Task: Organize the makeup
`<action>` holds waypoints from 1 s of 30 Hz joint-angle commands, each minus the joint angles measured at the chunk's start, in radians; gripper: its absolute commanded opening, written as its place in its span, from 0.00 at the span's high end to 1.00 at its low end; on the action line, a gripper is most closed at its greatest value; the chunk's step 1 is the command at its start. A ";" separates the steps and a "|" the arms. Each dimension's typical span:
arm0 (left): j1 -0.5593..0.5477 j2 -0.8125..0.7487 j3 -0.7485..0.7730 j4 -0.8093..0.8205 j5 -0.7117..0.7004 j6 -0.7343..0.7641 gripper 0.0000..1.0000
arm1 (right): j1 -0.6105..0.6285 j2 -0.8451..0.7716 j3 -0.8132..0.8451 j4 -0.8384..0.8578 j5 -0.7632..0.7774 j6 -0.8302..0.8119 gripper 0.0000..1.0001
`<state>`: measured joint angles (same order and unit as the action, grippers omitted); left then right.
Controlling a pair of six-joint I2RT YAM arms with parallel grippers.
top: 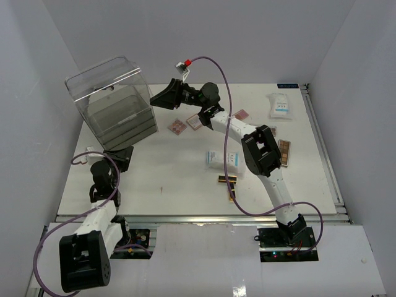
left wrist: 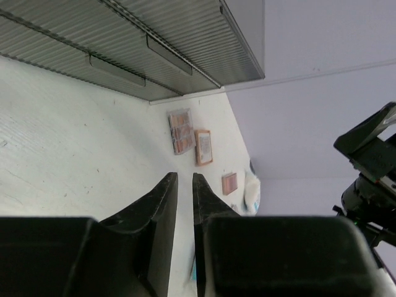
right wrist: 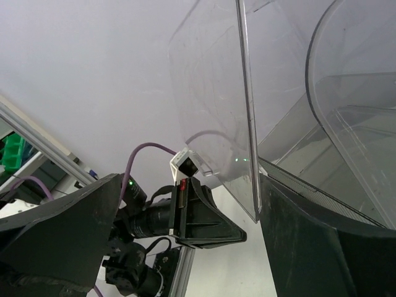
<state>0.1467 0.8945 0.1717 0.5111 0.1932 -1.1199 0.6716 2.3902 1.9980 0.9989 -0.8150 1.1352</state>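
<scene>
Far left, the right claw [top: 156, 99] is hovering, spread around the clear box's [top: 111, 99] wall, probably to steady it. The left claw [left wrist: 184, 176] is hovering nearly closed. Palettes [top: 177, 127] are lying just right of the box on the counter [top: 173, 185].

My end effector [left wrist: 184, 178] is hovering low over the white tabletop [left wrist: 74, 142], showing only a thin slit between its fingers. A long palette [left wrist: 180, 131], a second palette [left wrist: 203, 146] and a small square palette [left wrist: 229, 183] are lying mid-frame, and the clear box [left wrist: 154, 43] is filling the upper left.
</scene>
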 commanded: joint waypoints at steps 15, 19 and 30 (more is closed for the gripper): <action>-0.004 0.166 0.039 0.534 -0.151 -0.112 0.69 | 0.003 -0.120 -0.057 0.119 -0.009 0.048 0.06; -0.004 0.199 0.068 0.611 -0.136 -0.109 0.68 | 0.003 -0.121 -0.068 0.123 -0.010 0.047 0.06; -0.004 0.261 0.087 0.761 -0.124 -0.140 0.65 | 0.003 -0.144 -0.114 0.114 -0.020 0.022 0.06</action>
<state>0.1467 1.1407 0.2317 1.1473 0.0619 -1.2405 0.6720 2.3390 1.8975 1.0485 -0.8159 1.1711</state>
